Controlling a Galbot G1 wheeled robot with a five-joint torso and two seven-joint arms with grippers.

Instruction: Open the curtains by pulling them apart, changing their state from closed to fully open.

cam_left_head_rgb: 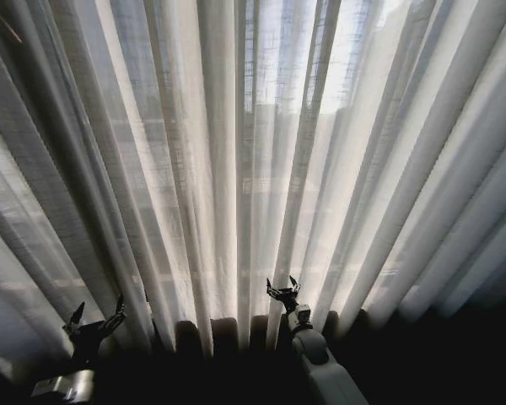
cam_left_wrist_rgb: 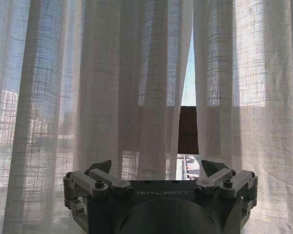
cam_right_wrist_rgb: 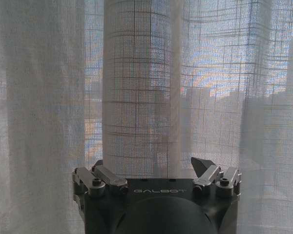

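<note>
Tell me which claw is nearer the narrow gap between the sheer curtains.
Probably left. The left claw faces the gap, which lies slightly off its centre. The right claw faces unbroken curtains, open.

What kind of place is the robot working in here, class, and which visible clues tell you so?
Probably a room indoors, at a tall window high in a city building. Sheer pleated curtains hang closed, daylight shines through them, and buildings show through a narrow gap.

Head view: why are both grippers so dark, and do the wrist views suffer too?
Head view: backlit curtains silhouette the open left gripper and open right gripper. Left wrist view: glare through the gap between panels. Right wrist view: even, diffuse light.
</note>
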